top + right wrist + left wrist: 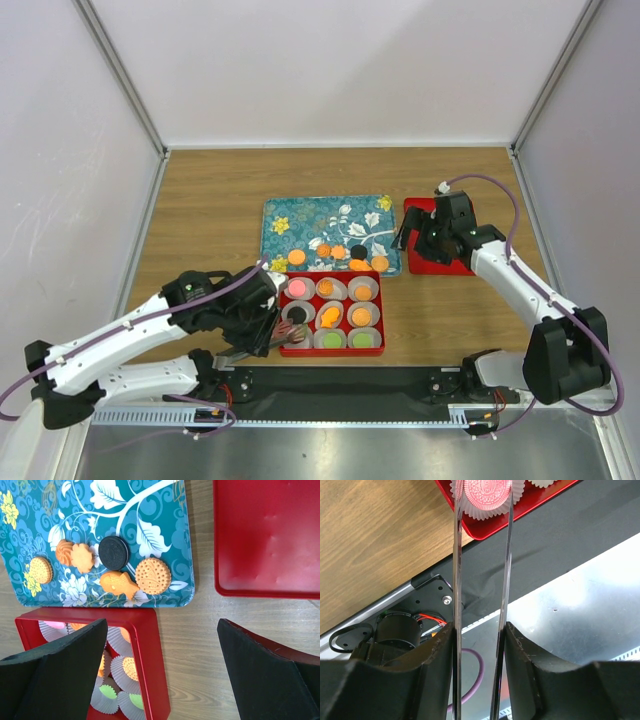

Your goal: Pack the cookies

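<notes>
Several orange cookies [153,575] and a black one [114,552] lie on the teal tray [300,215]. The red box [332,272] holds white paper cups, most with a cookie inside. My left gripper [479,630] [262,318] is shut on metal tongs [457,570]. The tong tips stand on either side of a pink cookie [487,492] that rests in the box's near-left corner cup. My right gripper [162,623] [420,240] hangs open and empty over the wood between the box and the red lid [265,535].
A black mat [340,382] and a metal rail run along the near edge in front of the box. White walls close in the wooden table [210,200] on three sides. The red lid [445,262] lies right of the tray.
</notes>
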You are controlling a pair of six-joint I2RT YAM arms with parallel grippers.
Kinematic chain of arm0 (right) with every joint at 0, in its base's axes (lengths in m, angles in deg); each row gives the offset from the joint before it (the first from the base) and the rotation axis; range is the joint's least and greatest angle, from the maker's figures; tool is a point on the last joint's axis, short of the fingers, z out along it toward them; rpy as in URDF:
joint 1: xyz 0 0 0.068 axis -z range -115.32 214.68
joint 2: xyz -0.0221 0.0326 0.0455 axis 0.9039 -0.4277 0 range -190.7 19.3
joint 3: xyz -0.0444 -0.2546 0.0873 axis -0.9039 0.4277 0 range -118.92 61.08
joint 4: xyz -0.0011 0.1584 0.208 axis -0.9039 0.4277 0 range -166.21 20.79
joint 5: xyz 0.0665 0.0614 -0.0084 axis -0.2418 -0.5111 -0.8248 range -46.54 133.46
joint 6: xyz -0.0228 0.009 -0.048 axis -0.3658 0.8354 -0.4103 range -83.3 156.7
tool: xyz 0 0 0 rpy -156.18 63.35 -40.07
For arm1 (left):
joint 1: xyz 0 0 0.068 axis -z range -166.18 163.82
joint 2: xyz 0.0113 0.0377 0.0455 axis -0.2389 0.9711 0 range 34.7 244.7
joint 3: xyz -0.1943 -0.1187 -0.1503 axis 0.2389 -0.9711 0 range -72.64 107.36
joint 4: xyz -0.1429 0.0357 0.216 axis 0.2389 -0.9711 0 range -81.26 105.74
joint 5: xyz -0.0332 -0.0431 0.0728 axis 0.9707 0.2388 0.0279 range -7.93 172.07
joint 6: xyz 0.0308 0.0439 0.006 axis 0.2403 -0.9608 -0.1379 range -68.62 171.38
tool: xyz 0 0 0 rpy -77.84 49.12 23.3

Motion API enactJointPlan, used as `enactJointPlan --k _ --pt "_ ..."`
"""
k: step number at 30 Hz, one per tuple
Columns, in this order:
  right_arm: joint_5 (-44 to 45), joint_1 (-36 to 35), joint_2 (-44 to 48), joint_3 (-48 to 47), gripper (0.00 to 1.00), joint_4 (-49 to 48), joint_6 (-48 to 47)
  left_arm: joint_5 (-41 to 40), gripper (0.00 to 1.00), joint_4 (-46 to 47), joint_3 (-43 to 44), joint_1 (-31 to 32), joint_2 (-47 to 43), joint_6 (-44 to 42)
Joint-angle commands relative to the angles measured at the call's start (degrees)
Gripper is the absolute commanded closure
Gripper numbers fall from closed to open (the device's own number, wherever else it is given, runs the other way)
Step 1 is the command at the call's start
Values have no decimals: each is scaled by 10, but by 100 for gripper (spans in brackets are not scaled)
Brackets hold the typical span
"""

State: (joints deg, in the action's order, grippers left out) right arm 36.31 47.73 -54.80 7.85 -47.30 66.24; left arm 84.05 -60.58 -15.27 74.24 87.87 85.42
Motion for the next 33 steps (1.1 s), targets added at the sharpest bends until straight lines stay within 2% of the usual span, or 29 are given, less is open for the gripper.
enactJointPlan --k 1,16,20,24,26,29,30,32,33 --pt "2 5 19 7 0 -5 -12 9 53 8 16 4 1 -6" --pt "-2 16 26 9 0 -3 -14 2 50 5 41 4 18 -16" --pt "-3 19 26 1 0 1 -19 -2 52 -8 89 4 26 -15" --pt "-6 27 20 -19 0 8 -26 -44 54 -30 219 2 82 -20" --pt "-8 31 14 -38 0 13 -33 -74 57 -43 261 -14 104 -26" --pt "-9 39 -1 -60 0 20 -44 -89 59 -35 264 -89 127 -46" --pt "-12 45 -4 -71 0 19 -45 -89 60 -12 261 -142 131 -52" --pt "-22 53 -19 -84 0 19 -49 -94 60 20 252 -195 149 -67" --pt "-26 59 -27 -99 0 22 -51 -100 60 64 245 -243 156 -70"
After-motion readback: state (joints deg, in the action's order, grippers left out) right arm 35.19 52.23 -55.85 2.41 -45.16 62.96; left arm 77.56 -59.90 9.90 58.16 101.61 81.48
